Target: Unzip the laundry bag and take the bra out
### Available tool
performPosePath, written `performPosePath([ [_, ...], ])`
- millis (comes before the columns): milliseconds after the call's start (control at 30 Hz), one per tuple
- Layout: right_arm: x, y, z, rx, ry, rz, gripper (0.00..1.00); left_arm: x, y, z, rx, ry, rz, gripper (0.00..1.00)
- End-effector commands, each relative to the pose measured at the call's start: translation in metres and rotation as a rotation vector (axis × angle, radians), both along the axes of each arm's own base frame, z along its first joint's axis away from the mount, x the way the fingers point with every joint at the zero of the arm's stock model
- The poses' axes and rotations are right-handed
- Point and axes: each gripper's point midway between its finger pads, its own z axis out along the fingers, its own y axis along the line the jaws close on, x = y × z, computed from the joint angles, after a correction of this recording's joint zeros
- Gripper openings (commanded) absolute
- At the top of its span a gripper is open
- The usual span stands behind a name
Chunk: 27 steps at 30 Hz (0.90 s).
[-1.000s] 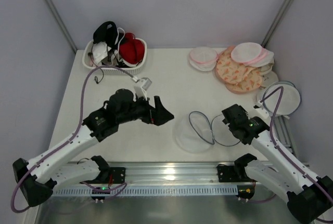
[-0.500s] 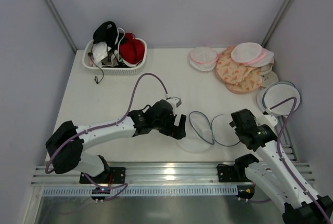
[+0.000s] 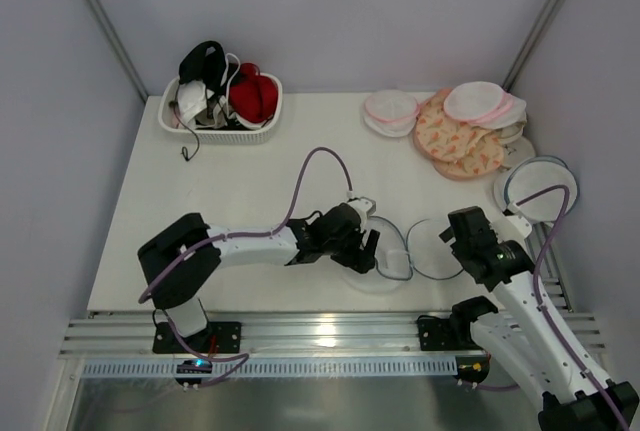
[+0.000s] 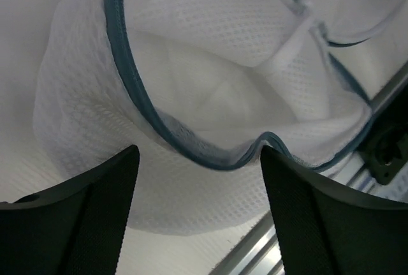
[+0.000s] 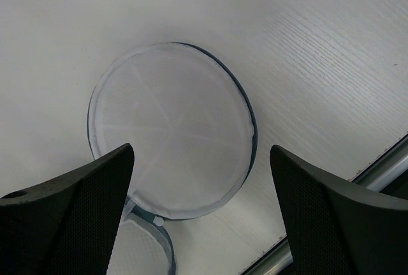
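Near the counter's front edge, the laundry bag lies unzipped, halves apart. Left hand hovers spread over one half, right hand spread above the other. The bra sits in the far-left basket.

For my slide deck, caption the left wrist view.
Open left pincer hovers over the unzipped, empty white mesh laundry bag with grey-blue zip rim.
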Motion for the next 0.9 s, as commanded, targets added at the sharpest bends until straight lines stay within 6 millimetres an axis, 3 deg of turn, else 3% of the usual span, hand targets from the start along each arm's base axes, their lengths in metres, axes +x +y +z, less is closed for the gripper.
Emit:
performPosePath([
  [0,0.007,-0.001,0.012,-0.007,-0.062,0.022,0.9,0.021,-0.008,-0.005,0.021,-0.089,0.032,0.75],
  [100,0.007,-0.002,0.017,-0.015,-0.084,0.03,0.88,0.031,-0.007,-0.022,0.081,-0.111,0.054,0.54],
  [267,0.004,-0.005,0.021,-0.024,-0.09,0.03,0.88,0.049,-0.001,-0.042,0.151,-0.143,0.107,0.41],
  [333,0.003,-0.006,0.022,-0.029,-0.085,0.027,0.88,0.057,0.005,-0.047,0.174,-0.152,0.135,0.41],
  [433,0.003,-0.005,0.02,-0.029,-0.07,0.029,0.88,0.074,0.029,-0.059,0.203,-0.134,0.215,0.41],
  [467,0.003,-0.006,0.02,-0.03,-0.064,0.025,0.88,0.082,0.046,-0.067,0.222,-0.118,0.255,0.41],
  [600,0.006,-0.003,0.013,-0.03,-0.042,0.034,0.89,0.093,0.074,-0.07,0.213,-0.11,0.325,0.41],
  [700,0.011,0.0,0.006,-0.02,-0.03,0.043,0.89,0.094,0.087,-0.066,0.197,-0.106,0.35,0.41],
  [867,0.032,0.021,-0.015,0.04,-0.018,0.127,0.88,0.087,0.084,-0.052,0.129,-0.08,0.35,0.42],
])
